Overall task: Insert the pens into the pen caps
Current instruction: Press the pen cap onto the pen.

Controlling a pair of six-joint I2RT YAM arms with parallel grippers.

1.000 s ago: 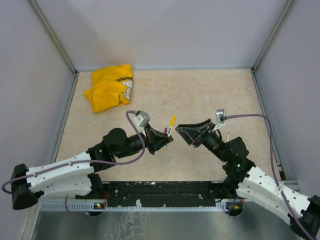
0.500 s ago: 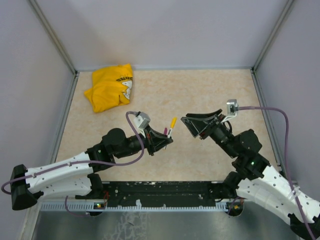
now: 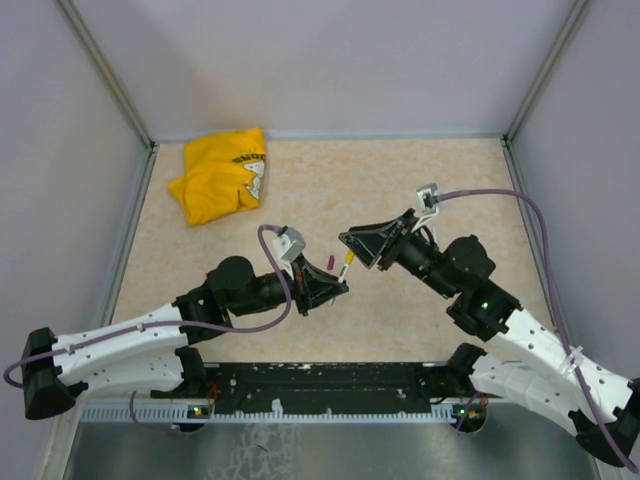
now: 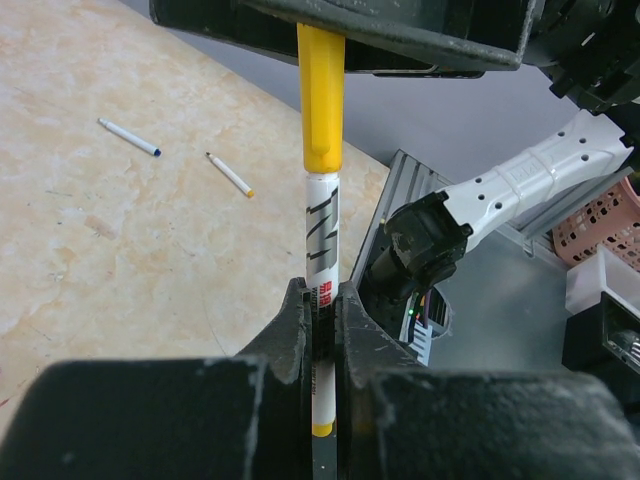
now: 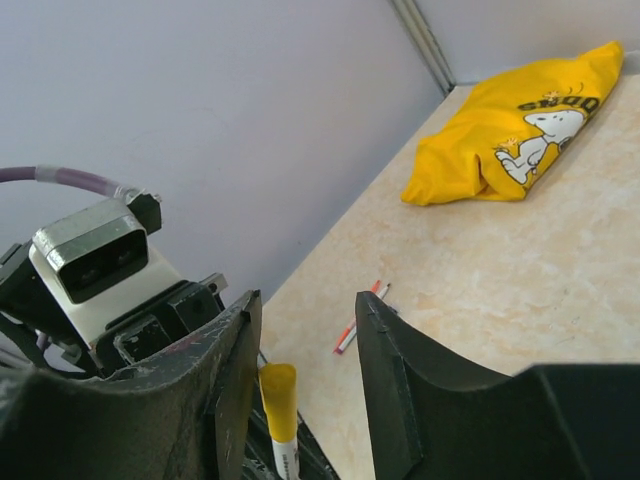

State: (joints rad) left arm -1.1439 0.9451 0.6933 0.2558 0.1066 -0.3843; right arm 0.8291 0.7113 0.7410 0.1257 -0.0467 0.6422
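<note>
left gripper [image 4: 320,305]: clamping narrow on the white pen [image 4: 322,235] at lower centre of its wrist view, pen pointing up.
yellow cap [image 4: 322,100]: sitting on the pen's upper end at top of frame, reaching up between the right fingers.
right gripper [image 5: 305,310]: fingers spread wide, straddling the cap, not pinching it.
change: right gripper is moving back in to centre frame after sitting off to the right half a second ago; pen is staying put.
meaning: probably coming in to press the cap home; this pair looks nearly finished.
spare pens [image 4: 128,137]: lying uncapped on the tabletop [image 4: 120,260], upper left.
yellow cloth [image 3: 220,175]: lying upper left, well apart.
</note>
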